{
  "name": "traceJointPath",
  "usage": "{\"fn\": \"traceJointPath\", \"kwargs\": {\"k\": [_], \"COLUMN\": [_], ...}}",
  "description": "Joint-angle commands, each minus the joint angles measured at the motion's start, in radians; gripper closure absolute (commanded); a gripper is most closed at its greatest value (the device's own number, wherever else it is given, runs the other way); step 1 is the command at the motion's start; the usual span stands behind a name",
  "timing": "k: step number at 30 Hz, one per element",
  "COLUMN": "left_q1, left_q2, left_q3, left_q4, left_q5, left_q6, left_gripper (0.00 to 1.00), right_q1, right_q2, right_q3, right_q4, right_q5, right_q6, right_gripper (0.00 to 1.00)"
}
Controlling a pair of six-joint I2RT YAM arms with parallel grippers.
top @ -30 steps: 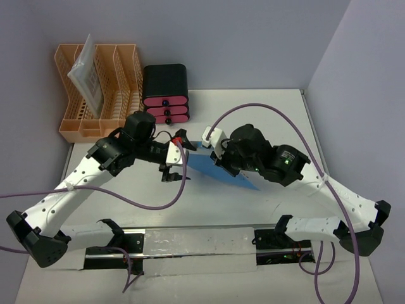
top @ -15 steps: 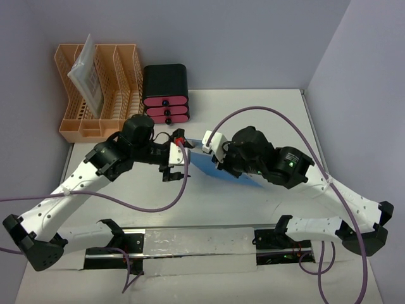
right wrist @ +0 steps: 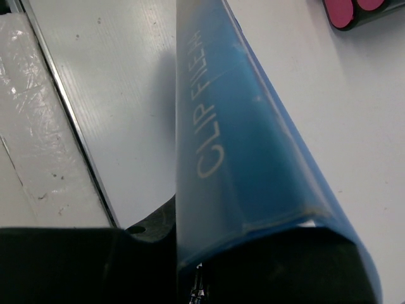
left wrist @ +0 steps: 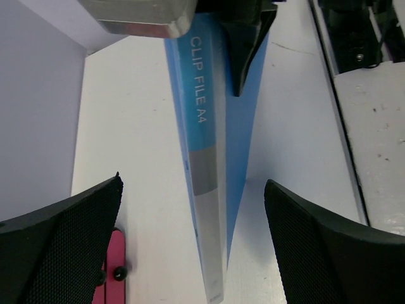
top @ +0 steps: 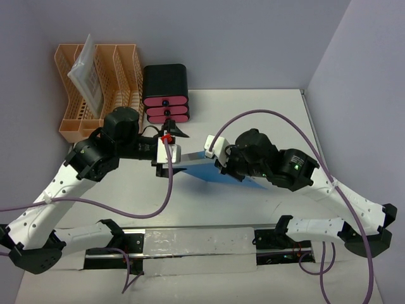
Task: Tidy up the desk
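Note:
The desk (top: 253,114) is a white tabletop with a thin grey rim. My right gripper (top: 219,162) is shut on a blue clip file (top: 199,170) and holds it tilted above the desk. In the right wrist view the file (right wrist: 253,145) runs out of my clamped gripper (right wrist: 209,266). My left gripper (top: 178,149) is open at the file's left end. In the left wrist view the file's grey spine (left wrist: 205,158) passes between my wide-apart fingers (left wrist: 304,240) without touching them. The right gripper's finger (left wrist: 243,57) grips the far end.
A black box with pink drawers (top: 166,95) stands at the back, close behind my left gripper. A peach file rack (top: 120,88) holding a clear folder (top: 85,73) stands at the back left. A metal rail (top: 196,244) runs along the near edge. Walls close the left, back and right.
My left arm has drawn back to the left and its gripper has turned to straddle the file's left end. The right gripper has held the file and shifted slightly.

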Motion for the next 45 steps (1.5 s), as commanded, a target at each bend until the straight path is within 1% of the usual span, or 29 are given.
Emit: {"fn": "traceJointPath", "kwargs": {"k": [1,3,5,8,10,11,13,15,16,17,18,19,22,23,24,26,27,28,30,31,32,34,36,38,40,44,45], "left_q1": [0.000,-0.013,-0.019,-0.034,-0.060,-0.078,-0.092,-0.092,-0.092,-0.092,-0.092,-0.092,-0.092,-0.092,-0.092,-0.092,-0.091,-0.090,-0.084,-0.076,-0.064,-0.047,-0.032,-0.017,0.006,0.063,0.077], "left_q2": [0.025,0.038,0.057,0.091,0.123,0.130,0.143,0.141,0.141,0.136,0.129,0.123,0.092,0.080,0.071,0.034,0.023,0.012,-0.009,-0.015,-0.019,-0.023,-0.028,-0.028,-0.026,-0.026,-0.024], "left_q3": [-0.024,-0.080,-0.104,-0.106,-0.111,-0.130,-0.160,-0.177,-0.180,-0.179,-0.174,-0.167,-0.165,-0.165,-0.181,-0.216,-0.221,-0.239,-0.256,-0.252,-0.243,-0.208,-0.165,-0.118,-0.037,0.117,0.123], "left_q4": [-0.034,0.049,0.133,0.199,0.238,0.281,0.335,0.371,0.372,0.379,0.382,0.382,0.367,0.376,0.389,0.434,0.441,0.462,0.484,0.492,0.498,0.502,0.506,0.499,0.479,0.445,0.445], "left_q5": [0.095,0.068,0.032,0.001,-0.046,-0.080,-0.103,-0.102,-0.102,-0.102,-0.111,-0.115,-0.100,-0.106,-0.118,-0.189,-0.209,-0.274,-0.343,-0.370,-0.397,-0.427,-0.458,-0.489,-0.525,-0.604,-0.620], "left_q6": [0.005,-0.046,-0.081,-0.148,-0.193,-0.223,-0.253,-0.278,-0.285,-0.300,-0.311,-0.335,-0.352,-0.359,-0.392,-0.421,-0.437,-0.449,-0.466,-0.481,-0.500,-0.527,-0.559,-0.572,-0.583,-0.576,-0.575], "left_gripper": [0.01,0.01,0.01,0.01,0.01,0.01,0.01,0.07,0.16,0.48,0.85,0.99,1.00,1.00,1.00,1.00,1.00,1.00,1.00,1.00,1.00,1.00,1.00,1.00,1.00,1.00,1.00], "right_q1": [0.005,0.005,0.005,0.005,0.005,0.005,0.005,0.005,0.005,0.005,0.005,0.005,0.005,0.005,0.005,0.005,0.004,0.004,0.004,0.004,0.004,0.004,0.004,0.004,0.004,0.004,0.002], "right_q2": [-0.031,-0.032,-0.030,-0.030,-0.038,-0.046,-0.054,-0.061,-0.063,-0.066,-0.072,-0.075,-0.104,-0.114,-0.134,-0.163,-0.180,-0.204,-0.239,-0.265,-0.301,-0.355,-0.427,-0.490,-0.541,-0.565,-0.561], "right_q3": [0.007,0.010,0.009,0.000,-0.007,-0.013,-0.021,-0.024,-0.024,-0.024,-0.025,-0.027,-0.053,-0.064,-0.087,-0.110,-0.115,-0.120,-0.125,-0.128,-0.130,-0.134,-0.149,-0.177,-0.211,-0.242,-0.247], "right_q4": [0.072,0.069,0.068,0.073,0.084,0.093,0.111,0.119,0.119,0.118,0.116,0.116,0.142,0.142,0.173,0.231,0.241,0.276,0.313,0.328,0.344,0.381,0.413,0.440,0.456,0.432,0.432], "right_q5": [-0.002,-0.014,-0.031,-0.041,-0.054,-0.068,-0.080,-0.085,-0.085,-0.088,-0.088,-0.086,-0.068,-0.056,-0.007,0.100,0.166,0.248,0.391,0.488,0.576,0.666,0.695,0.683,0.638,0.615,0.617], "right_q6": [-0.026,-0.039,-0.048,-0.057,-0.066,-0.074,-0.087,-0.097,-0.101,-0.102,-0.104,-0.102,-0.099,-0.100,-0.092,-0.066,-0.044,-0.004,0.045,0.067,0.091,0.143,0.171,0.182,0.185,0.185,0.183], "right_gripper": [1.00,1.00,1.00,1.00,1.00,1.00,1.00,1.00,1.00,1.00,1.00,1.00,1.00,0.98,0.93,0.63,0.52,0.43,0.31,0.27,0.25,0.23,0.22,0.22,0.22,0.22,0.21]}}
